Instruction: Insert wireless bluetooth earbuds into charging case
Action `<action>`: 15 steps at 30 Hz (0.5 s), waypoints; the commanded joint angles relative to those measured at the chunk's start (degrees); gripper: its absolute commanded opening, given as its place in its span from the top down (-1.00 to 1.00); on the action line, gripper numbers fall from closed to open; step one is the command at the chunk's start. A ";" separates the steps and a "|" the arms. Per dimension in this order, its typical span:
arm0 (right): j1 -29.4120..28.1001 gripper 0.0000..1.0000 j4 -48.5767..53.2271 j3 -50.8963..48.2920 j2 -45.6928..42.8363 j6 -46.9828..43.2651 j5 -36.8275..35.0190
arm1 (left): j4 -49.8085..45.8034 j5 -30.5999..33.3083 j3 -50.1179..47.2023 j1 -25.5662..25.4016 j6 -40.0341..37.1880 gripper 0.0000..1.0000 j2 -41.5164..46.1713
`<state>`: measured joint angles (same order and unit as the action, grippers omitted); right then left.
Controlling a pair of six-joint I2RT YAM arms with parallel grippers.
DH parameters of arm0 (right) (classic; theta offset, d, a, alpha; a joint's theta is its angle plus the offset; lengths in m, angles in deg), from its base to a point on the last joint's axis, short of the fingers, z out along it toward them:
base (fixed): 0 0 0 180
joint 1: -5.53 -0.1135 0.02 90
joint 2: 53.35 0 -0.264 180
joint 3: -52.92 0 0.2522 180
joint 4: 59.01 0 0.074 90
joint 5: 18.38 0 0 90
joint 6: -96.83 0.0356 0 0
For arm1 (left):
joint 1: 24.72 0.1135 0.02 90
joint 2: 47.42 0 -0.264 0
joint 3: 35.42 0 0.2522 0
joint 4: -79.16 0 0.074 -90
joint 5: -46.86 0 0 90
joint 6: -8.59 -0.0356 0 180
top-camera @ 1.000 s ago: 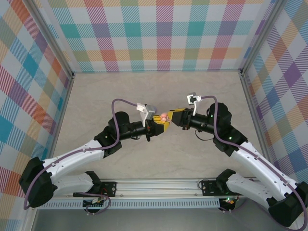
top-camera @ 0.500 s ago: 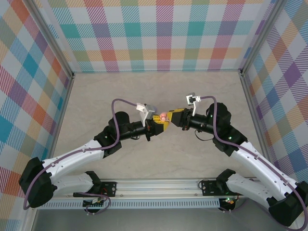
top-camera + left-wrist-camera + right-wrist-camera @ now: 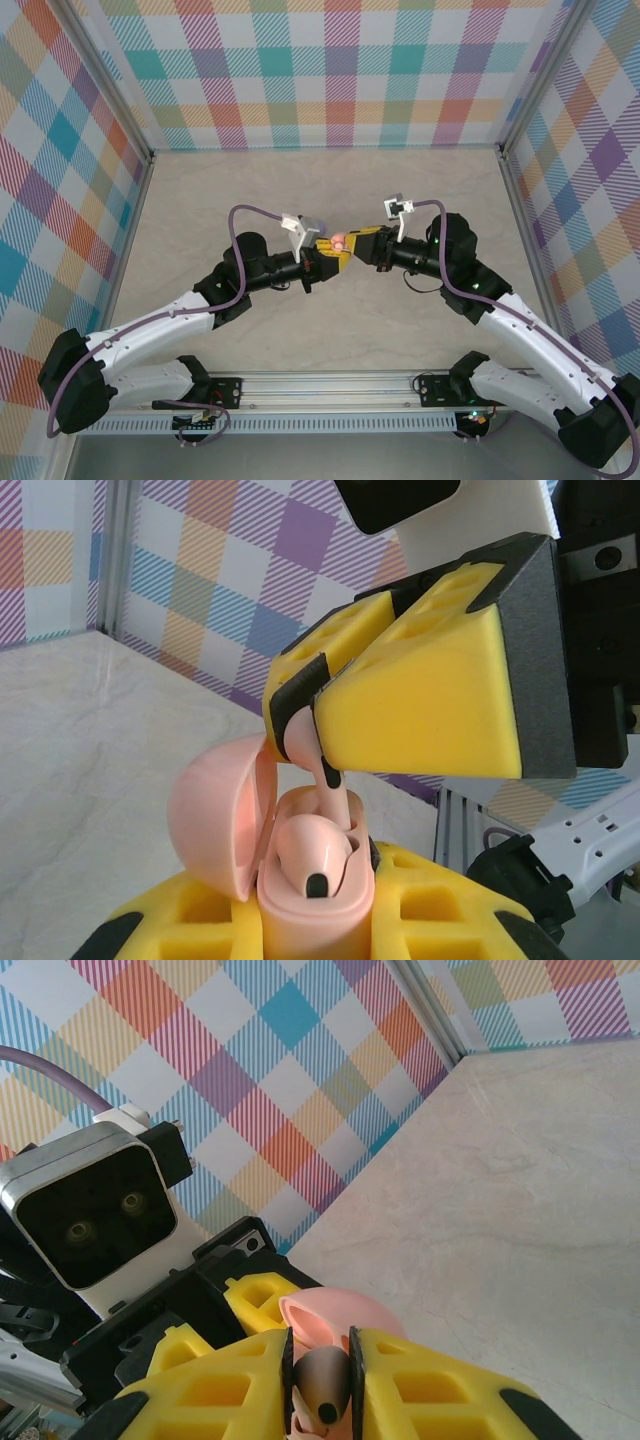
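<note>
Left wrist view: left claw [image 3: 312, 935] clamping pink charging case [image 3: 310, 915] at its base, lid [image 3: 215, 815] standing open on case's left. One pale pink earbud [image 3: 305, 852] sitting inside case. Right claw [image 3: 300, 720], just above case, pinching second earbud [image 3: 335, 798], stem dipping into case's free slot.

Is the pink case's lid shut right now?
No, the lid of the pink case stands hinged open, with one earbud seated inside.

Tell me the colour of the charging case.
The charging case is pale pink, clearest in the left wrist view.
</note>
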<state>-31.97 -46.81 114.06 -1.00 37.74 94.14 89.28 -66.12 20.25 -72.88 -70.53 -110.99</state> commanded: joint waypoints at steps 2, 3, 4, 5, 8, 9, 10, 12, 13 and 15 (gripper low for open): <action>-0.56 0.55 1.18 2.18 0.49 -1.56 1.00 | 1.95 -0.01 1.34 -0.97 0.19 1.00 1.56; -0.67 0.53 1.50 2.27 0.54 -1.78 1.07 | 1.85 0.17 1.35 -0.89 0.16 1.00 1.70; -0.65 0.51 1.73 2.37 0.52 -1.95 1.09 | 1.82 0.17 1.31 -0.89 0.15 1.00 1.84; -0.65 0.51 1.82 2.37 0.47 -2.00 1.18 | 1.80 0.09 1.25 -0.93 0.20 1.00 1.90; -0.74 0.49 2.17 2.54 0.29 -2.34 1.64 | 1.72 -0.07 1.31 -0.92 0.09 1.00 2.12; -0.74 0.48 2.36 2.62 0.29 -2.44 1.82 | 1.72 0.00 1.32 -0.89 0.11 1.00 2.19; -0.81 0.46 2.52 2.79 0.21 -2.59 1.78 | 1.69 -0.02 1.28 -0.90 0.11 1.00 2.19; -0.82 0.41 2.94 3.07 0.18 -2.83 1.82 | 1.68 -0.17 1.26 -0.90 0.05 1.00 2.22; -0.83 0.39 3.26 3.16 0.11 -2.88 1.74 | 1.62 -0.30 1.40 -0.93 0.11 1.00 2.15; -0.91 0.31 3.50 3.34 -0.13 -2.97 1.35 | 1.56 -0.40 1.42 -0.88 0.03 1.00 2.05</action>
<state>-32.47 -44.25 115.76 -0.69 36.06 95.06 89.28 -66.01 20.25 -72.88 -70.51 -110.55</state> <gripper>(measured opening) 0.336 0.189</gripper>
